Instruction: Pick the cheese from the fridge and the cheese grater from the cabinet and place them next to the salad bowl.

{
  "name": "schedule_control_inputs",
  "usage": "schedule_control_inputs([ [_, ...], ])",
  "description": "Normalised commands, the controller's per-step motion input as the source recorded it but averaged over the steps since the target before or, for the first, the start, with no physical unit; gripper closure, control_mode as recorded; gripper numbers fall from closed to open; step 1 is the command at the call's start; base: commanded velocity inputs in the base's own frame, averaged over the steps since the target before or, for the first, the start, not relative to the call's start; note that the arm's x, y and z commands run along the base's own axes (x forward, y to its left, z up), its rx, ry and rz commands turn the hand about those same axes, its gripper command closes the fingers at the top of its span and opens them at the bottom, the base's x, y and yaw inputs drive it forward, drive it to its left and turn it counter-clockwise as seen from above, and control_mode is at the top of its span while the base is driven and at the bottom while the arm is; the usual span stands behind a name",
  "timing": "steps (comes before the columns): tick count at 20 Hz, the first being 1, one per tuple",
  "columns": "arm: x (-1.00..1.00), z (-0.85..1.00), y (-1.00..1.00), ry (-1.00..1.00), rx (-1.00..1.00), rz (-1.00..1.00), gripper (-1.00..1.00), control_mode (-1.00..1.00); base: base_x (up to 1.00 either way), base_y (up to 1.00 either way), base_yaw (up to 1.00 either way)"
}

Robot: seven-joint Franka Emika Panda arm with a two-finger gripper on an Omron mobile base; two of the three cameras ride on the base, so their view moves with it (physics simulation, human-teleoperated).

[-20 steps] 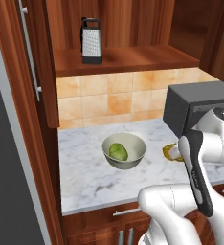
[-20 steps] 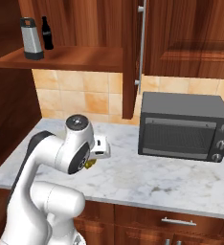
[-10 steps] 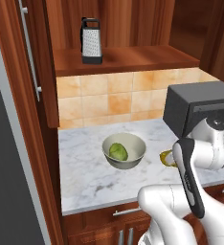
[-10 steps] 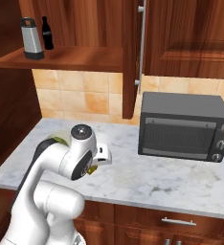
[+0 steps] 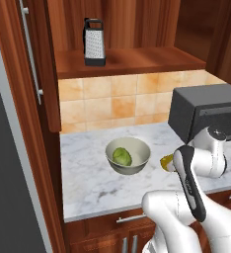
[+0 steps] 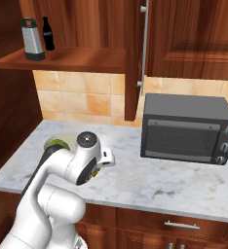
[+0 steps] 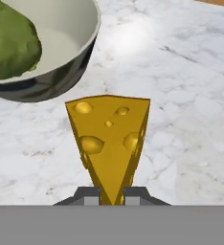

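One wedge of cheese (image 7: 109,143) is pinched at its narrow end between the two fingertips (image 7: 87,195) of the tool (image 7: 111,196), low over the marble desk (image 7: 190,119) just beside the one salad bowl (image 7: 80,52) (its greens sit in a single clump). One cheese grater (image 5: 94,42) stands upright on the open cabinet's shelf (image 5: 137,58), with one cola bottle (image 6: 48,33) just beside it. One dark toaster oven (image 6: 186,129) sits on the desk.

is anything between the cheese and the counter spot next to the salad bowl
Nothing visible. The gripper holds the cheese over bare marble counter beside the salad bowl.
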Motion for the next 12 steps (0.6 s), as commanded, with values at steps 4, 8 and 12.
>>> schedule_control_inputs([
  [4,0.09,0.02,-0.09,0.01,0.0,0.2,1.0,-1.0,0.0,0.0,0.0],
  [8,0.29,0.08,-0.17,0.07,0.0,0.17,1.0,-1.0,0.0,0.0,0.0],
  [12,0.33,-0.14,0.0,0.0,0.0,0.03,1.0,-1.0,0.0,0.0,0.0],
])
